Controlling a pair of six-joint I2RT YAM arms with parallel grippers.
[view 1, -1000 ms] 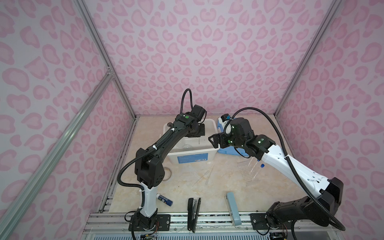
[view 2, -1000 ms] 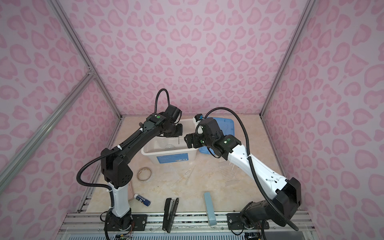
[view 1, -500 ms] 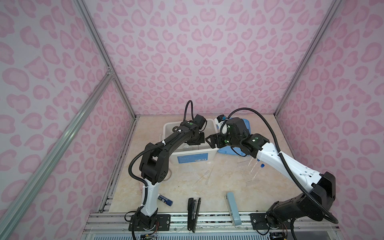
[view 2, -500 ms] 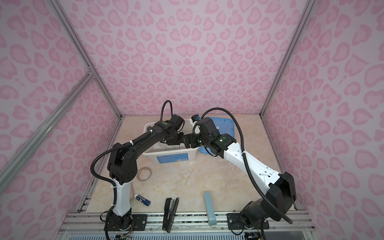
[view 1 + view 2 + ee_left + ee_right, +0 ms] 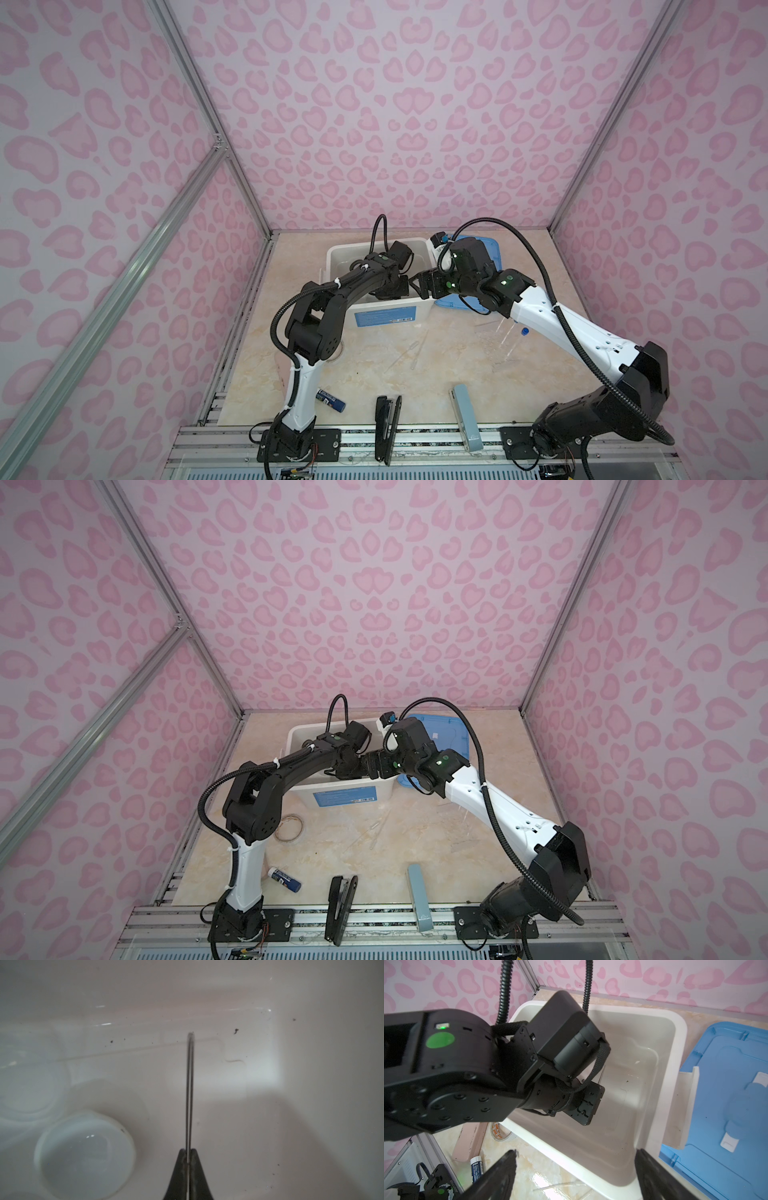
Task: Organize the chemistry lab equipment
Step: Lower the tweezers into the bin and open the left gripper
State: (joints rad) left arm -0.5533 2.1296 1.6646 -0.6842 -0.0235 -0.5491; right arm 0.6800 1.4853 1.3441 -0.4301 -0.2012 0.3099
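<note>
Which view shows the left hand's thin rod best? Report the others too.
Left wrist view: the thin rod runs clear from the shut left hand inside the bin. Right wrist shows barely a sliver; the left arm hides it in both top views.

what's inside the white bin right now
On the floor of the white bin lie a small white dish and a blurred clear round dish; the left gripper, jaws shut on a thin rod, reaches in. In both top views the left arm covers much of the inside.
</note>
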